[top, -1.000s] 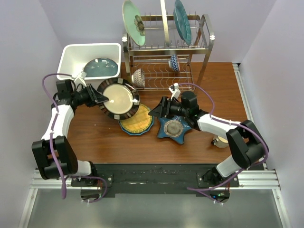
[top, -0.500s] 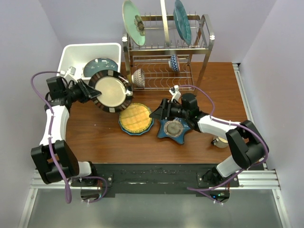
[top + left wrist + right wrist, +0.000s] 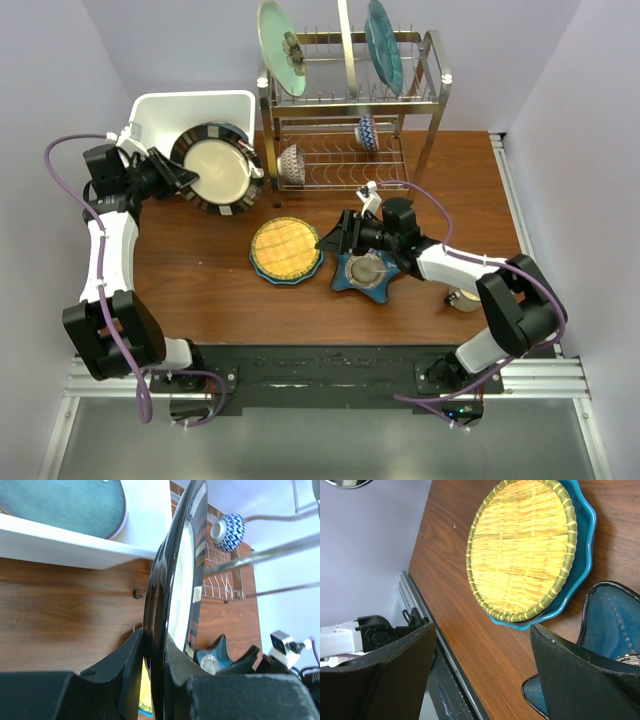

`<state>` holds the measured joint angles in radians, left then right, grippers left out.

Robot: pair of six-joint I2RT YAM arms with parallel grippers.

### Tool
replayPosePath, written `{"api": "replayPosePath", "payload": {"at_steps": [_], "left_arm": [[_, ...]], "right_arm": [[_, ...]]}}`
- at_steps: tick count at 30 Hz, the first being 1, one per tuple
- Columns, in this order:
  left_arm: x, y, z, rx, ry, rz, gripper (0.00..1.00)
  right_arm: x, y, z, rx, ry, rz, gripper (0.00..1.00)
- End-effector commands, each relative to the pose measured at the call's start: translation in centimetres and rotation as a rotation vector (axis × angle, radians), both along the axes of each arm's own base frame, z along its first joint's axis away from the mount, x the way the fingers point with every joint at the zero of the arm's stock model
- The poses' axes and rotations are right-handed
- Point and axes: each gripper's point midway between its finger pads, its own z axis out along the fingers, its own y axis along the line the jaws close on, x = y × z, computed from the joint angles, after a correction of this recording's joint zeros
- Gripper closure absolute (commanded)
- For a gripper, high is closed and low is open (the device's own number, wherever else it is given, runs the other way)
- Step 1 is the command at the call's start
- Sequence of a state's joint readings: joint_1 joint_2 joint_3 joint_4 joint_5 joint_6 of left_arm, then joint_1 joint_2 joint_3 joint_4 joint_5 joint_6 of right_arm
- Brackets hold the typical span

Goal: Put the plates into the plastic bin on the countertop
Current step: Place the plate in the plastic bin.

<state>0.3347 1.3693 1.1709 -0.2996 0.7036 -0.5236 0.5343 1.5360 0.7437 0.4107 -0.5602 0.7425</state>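
My left gripper [image 3: 180, 175] is shut on the rim of the black-striped plate [image 3: 215, 168], held tilted in the air over the front right corner of the white plastic bin [image 3: 160, 108]. In the left wrist view the plate [image 3: 176, 580] stands edge-on between my fingers [image 3: 127, 655], and a teal plate [image 3: 65, 500] lies inside the bin [image 3: 75, 547]. A yellow woven plate [image 3: 286, 248] on a teal scalloped one [image 3: 582, 555] lies mid-table. My right gripper [image 3: 335, 240] hangs open at the left edge of the dark blue star plate [image 3: 385, 285], beside the yellow plate [image 3: 520, 550].
A steel wire dish rack [image 3: 432, 95] stands at the back with upright plates on top and two small patterned bowls [image 3: 292, 163] below. A round silvery object [image 3: 366, 268] sits on the star plate. A cream-coloured cup stands by the right arm.
My left arm has raised the striped plate higher and carried it back and left to the bin's corner. The right arm has stayed still.
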Motion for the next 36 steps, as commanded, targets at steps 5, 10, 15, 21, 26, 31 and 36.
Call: {"api": "replayPosePath", "payload": {"at_steps": [5, 10, 15, 21, 26, 31, 36], "left_arm": [[3.4, 1.7, 8.4, 0.008, -0.243, 0.067, 1.00], [5.2, 2.8, 9.2, -0.009, -0.259, 0.107, 1.00], [6.5, 3.6, 9.1, -0.019, -0.253, 0.134, 1.00], [8.2, 4.5, 8.6, -0.052, -0.248, 0.175, 1.00], [9.5, 4.4, 9.1, -0.108, -0.284, 0.157, 1.00], [10.7, 4.9, 9.4, -0.134, -0.306, 0.167, 1.00], [12.2, 5.9, 9.4, -0.143, -0.311, 0.186, 1.00]], "right_arm": [[0.3, -0.2, 1.8, 0.014, -0.074, 0.003, 0.20], [0.4, -0.3, 1.8, 0.003, -0.076, -0.003, 0.20], [0.5, -0.2, 2.0, 0.005, -0.075, 0.001, 0.20], [0.6, -0.1, 2.2, -0.004, -0.078, 0.007, 0.20], [0.5, -0.3, 2.2, -0.010, -0.079, 0.003, 0.20], [0.5, -0.3, 2.2, -0.013, -0.079, 0.001, 0.20], [0.6, -0.4, 1.9, -0.017, -0.073, 0.001, 0.20]]}}
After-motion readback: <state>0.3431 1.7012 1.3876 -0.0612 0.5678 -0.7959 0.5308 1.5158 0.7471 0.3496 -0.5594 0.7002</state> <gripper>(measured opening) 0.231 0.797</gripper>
